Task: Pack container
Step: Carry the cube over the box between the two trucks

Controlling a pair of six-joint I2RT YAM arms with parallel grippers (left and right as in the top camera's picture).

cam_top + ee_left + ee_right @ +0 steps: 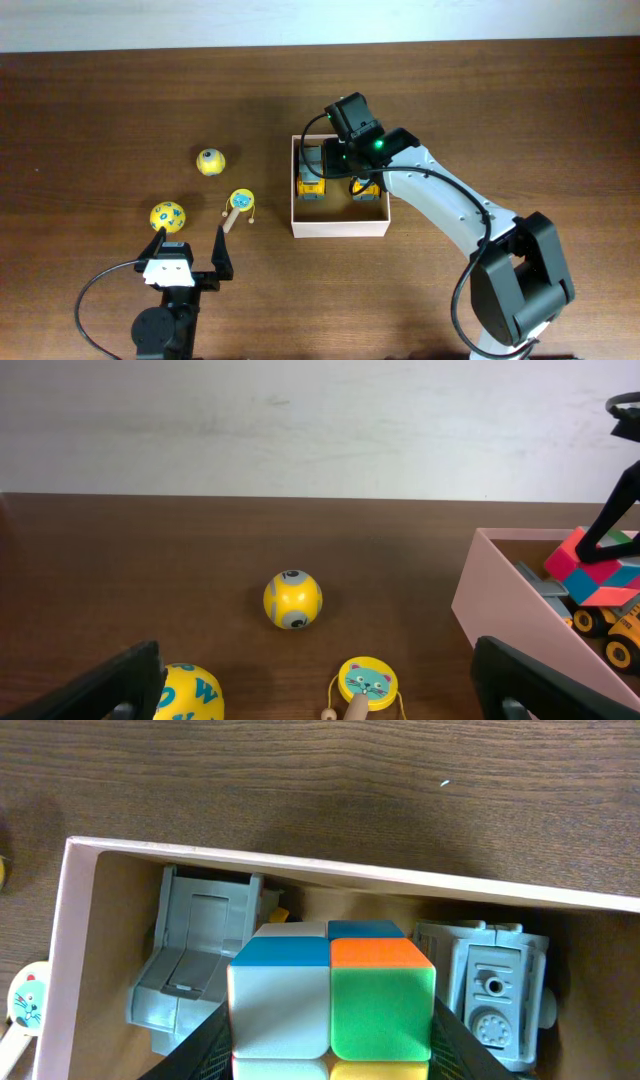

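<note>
The container [338,228] is a square white-walled box at mid table, tan inside; it also shows in the left wrist view [505,615] and the right wrist view [75,920]. Two yellow toy trucks with grey beds [311,187] [190,955] lie inside it. My right gripper [330,1040] is shut on a coloured puzzle cube [330,995] and holds it over the container, between the trucks. My left gripper [320,705] is open and empty, well above the table left of the container, with a cat-face rattle drum [367,682] between its fingers' line.
A small yellow ball [210,161] lies left of the container. A larger yellow lettered ball [167,215] sits by my left gripper's left finger. The rattle drum [240,203] lies between the balls and the container.
</note>
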